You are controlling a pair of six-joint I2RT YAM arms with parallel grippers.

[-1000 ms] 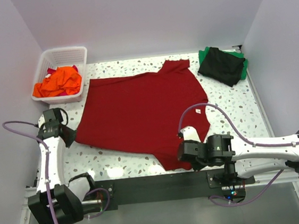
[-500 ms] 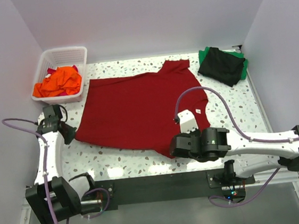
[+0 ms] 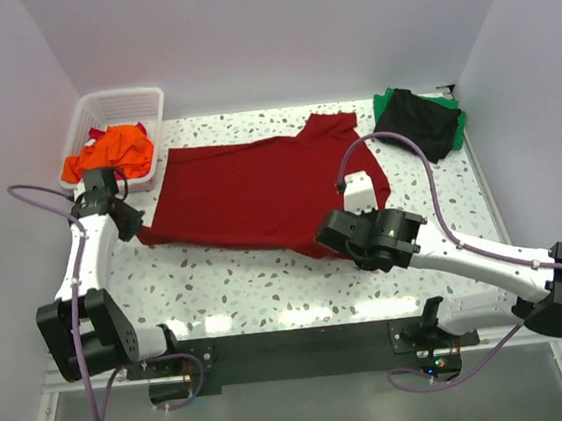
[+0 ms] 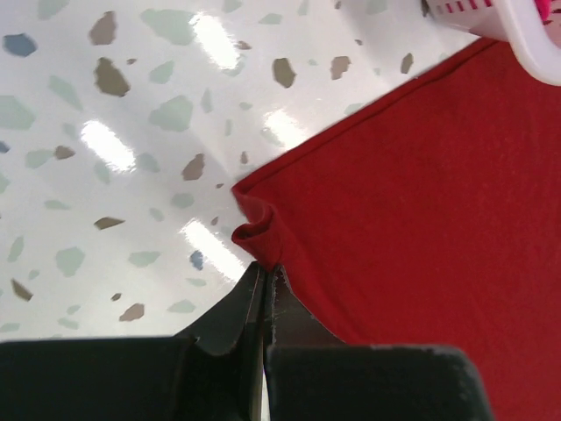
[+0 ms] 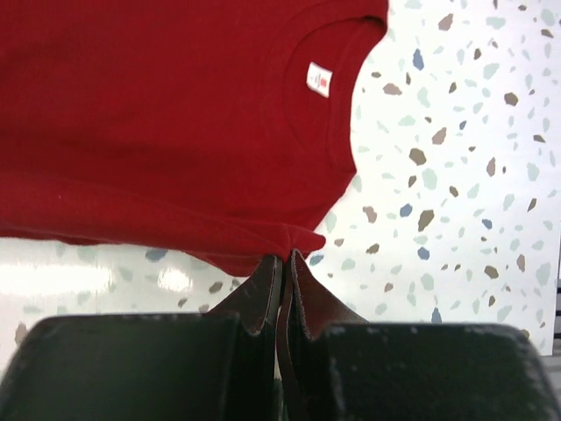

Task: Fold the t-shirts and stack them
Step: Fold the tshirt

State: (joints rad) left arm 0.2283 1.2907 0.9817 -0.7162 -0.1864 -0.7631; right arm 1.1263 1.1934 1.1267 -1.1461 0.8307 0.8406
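Observation:
A dark red t-shirt [image 3: 259, 188] lies spread across the middle of the speckled table, its near edge lifted and carried toward the back. My left gripper [image 4: 266, 267] is shut on the shirt's near left corner [image 4: 259, 224], which bunches at the fingertips. My right gripper [image 5: 287, 257] is shut on the shirt's near right edge [image 5: 263, 241], below the collar and its white tag [image 5: 319, 79]. In the top view the left gripper [image 3: 134, 231] holds the left corner and the right gripper [image 3: 326, 234] holds the right one. An orange t-shirt [image 3: 114, 153] lies in the basket. Black and green t-shirts [image 3: 417, 121] lie stacked at the back right.
A white slatted basket [image 3: 139, 100] stands at the back left corner, close to my left arm. White walls enclose the table on three sides. Purple cables loop from both arms over the table.
Both grippers have moved away from the near edge toward the back, carrying the shirt's near edge with them, so the shirt covers less of the table's front.

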